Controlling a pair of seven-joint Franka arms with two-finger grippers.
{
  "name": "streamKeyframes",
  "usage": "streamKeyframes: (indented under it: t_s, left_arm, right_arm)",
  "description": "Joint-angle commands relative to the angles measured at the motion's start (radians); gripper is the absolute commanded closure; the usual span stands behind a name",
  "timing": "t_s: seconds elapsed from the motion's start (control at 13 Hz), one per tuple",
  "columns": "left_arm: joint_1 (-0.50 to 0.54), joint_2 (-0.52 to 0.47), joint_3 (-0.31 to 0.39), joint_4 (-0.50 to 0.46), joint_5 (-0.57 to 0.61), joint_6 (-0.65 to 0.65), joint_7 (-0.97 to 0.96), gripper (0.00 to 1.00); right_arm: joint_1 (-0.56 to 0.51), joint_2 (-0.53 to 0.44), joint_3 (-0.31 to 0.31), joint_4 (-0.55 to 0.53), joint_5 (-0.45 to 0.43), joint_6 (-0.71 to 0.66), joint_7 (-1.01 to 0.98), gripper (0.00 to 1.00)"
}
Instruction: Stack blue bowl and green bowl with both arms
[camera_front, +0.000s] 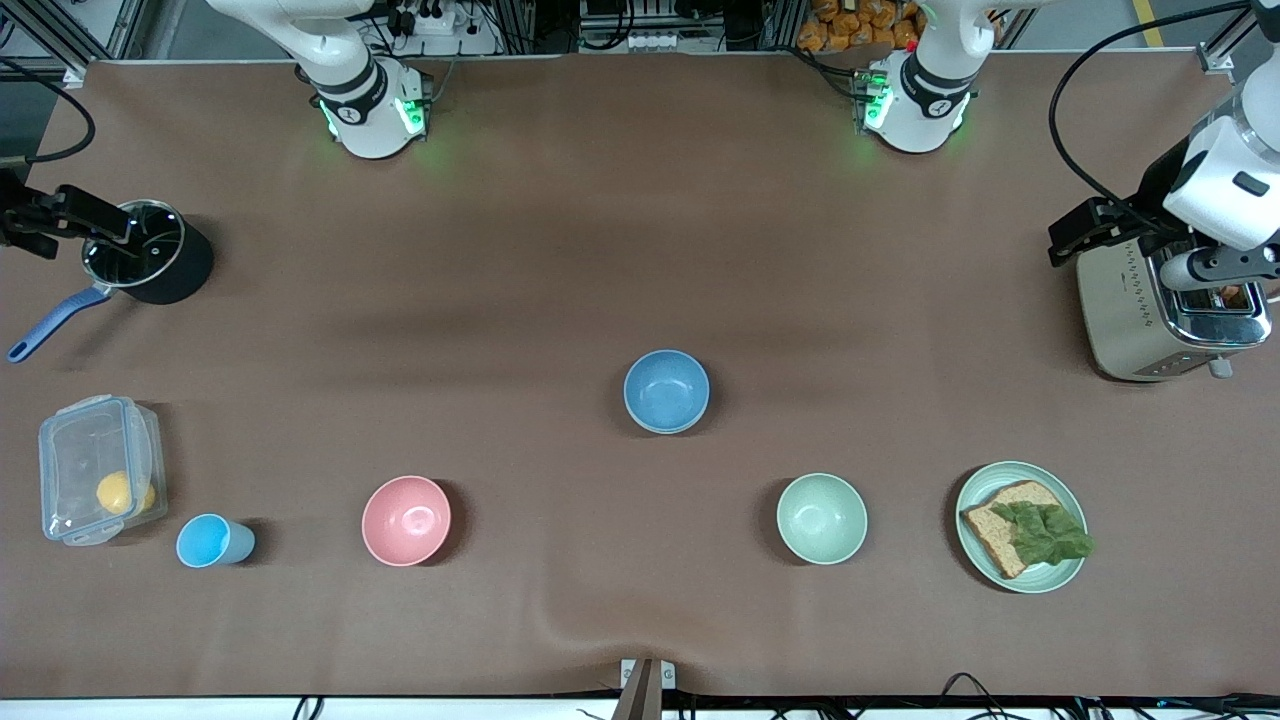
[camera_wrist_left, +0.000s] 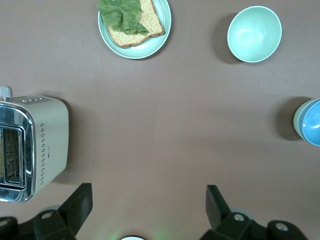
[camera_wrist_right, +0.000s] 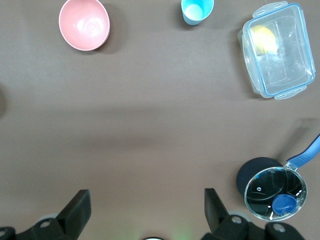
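Observation:
The blue bowl (camera_front: 666, 391) stands upright near the middle of the table; its edge shows in the left wrist view (camera_wrist_left: 310, 121). The green bowl (camera_front: 822, 518) stands upright nearer the front camera, toward the left arm's end, apart from the blue bowl; it also shows in the left wrist view (camera_wrist_left: 254, 34). My left gripper (camera_front: 1075, 235) is up high beside the toaster, open and empty (camera_wrist_left: 149, 200). My right gripper (camera_front: 95, 225) is up beside the black pot, open and empty (camera_wrist_right: 146, 200). Both are well away from the bowls.
A pink bowl (camera_front: 406, 520), a light-blue cup (camera_front: 212, 541) and a clear lidded box (camera_front: 100, 468) stand toward the right arm's end. A black pot with a glass lid (camera_front: 145, 252) stands there too. A toaster (camera_front: 1165, 310) and a plate with bread and lettuce (camera_front: 1021, 526) stand at the left arm's end.

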Motion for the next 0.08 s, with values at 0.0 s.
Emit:
streamKeyframes:
  t_s: [0.0]
  left_arm:
    - [0.004, 0.004, 0.005, 0.052, -0.018, -0.046, 0.015, 0.0]
  right_arm:
    - [-0.021, 0.008, 0.027, 0.028, -0.027, -0.016, -0.018, 0.0]
